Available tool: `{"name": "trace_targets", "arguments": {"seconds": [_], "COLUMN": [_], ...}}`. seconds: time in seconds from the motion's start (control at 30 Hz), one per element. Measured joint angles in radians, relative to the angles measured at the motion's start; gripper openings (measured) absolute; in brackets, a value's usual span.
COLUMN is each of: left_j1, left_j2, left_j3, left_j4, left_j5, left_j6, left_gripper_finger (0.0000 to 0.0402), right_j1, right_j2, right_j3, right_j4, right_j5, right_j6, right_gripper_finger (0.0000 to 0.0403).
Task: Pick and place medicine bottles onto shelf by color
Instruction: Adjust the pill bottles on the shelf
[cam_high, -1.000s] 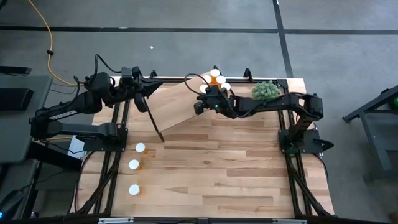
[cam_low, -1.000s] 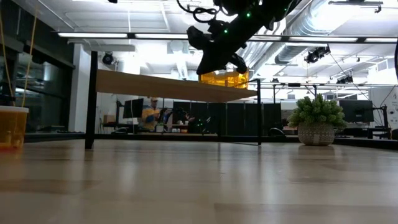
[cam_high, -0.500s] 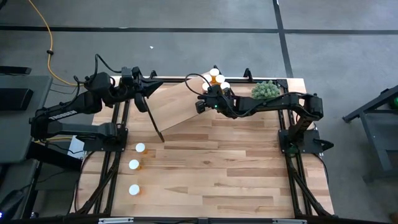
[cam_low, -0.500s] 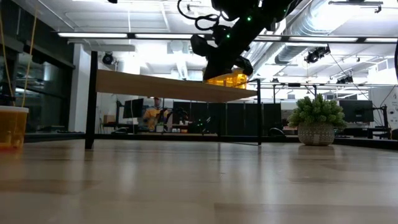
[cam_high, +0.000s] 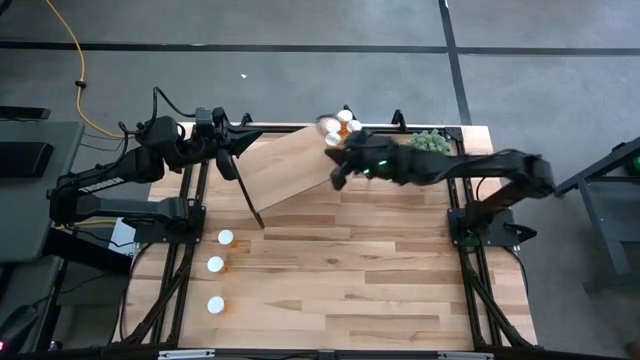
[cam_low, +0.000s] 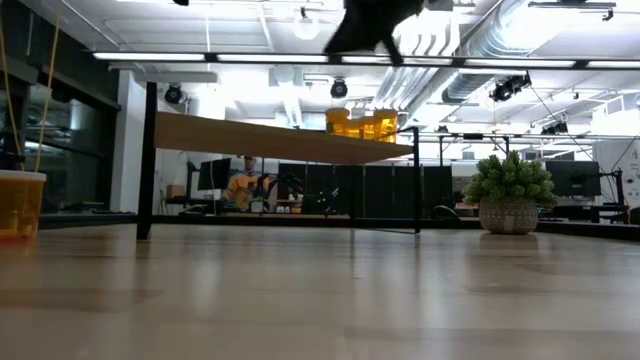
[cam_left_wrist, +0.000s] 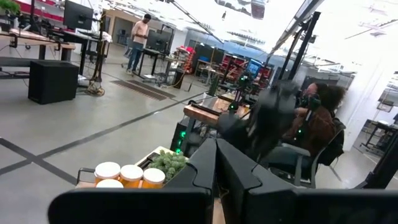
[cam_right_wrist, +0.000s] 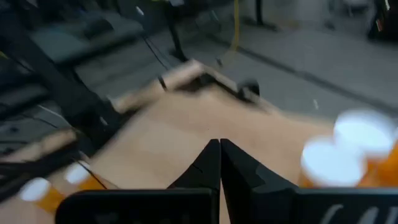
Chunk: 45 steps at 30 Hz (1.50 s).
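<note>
Green potted plant (cam_high: 428, 143) at the table's (cam_high: 380, 270) far right corner; yellow cable (cam_high: 78, 75) on floor.

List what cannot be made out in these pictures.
- Count of bottles on the shelf: in the high view the right gripper and arm crowd the cluster; in the low view the bottles overlap.
- Right wrist view: motion blur smears the bottles.
- Low view: the bottle at the left edge is cut off.
- Low view: the right arm is a blurred shape at the top edge.
- Bottle labels: too small everywhere.
</note>
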Motion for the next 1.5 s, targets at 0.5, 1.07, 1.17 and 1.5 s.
{"name": "trace_targets", "arguments": {"seconds": [0.5,1.07,1.17,1.5], "left_j1": [0.000,0.000,0.000,0.000], "left_j2": [0.003,0.003,0.003,0.006], "left_j3": [0.000,0.000,0.000,0.000], "left_j4": [0.000,0.000,0.000,0.000], "left_j5": [0.006,0.000,0.000,-0.021], "left_j6": [0.026,0.025,0.026,0.026], "left_gripper_finger": [0.0000,0.0001,0.0000,0.0001], "right_j1": [-0.170,-0.246,-0.246,-0.246], "right_j2": [-0.017,0.581,0.602,0.613], "right_j3": [0.371,0.988,0.998,0.998], "right_j4": [-0.467,-0.994,-1.014,-1.094], "right_j5": [-0.272,-0.385,-0.382,-0.288], "right_j6": [-0.092,-0.213,-0.215,-0.230], "right_gripper_finger": [0.0000,0.0000,0.0000,0.0000]}}
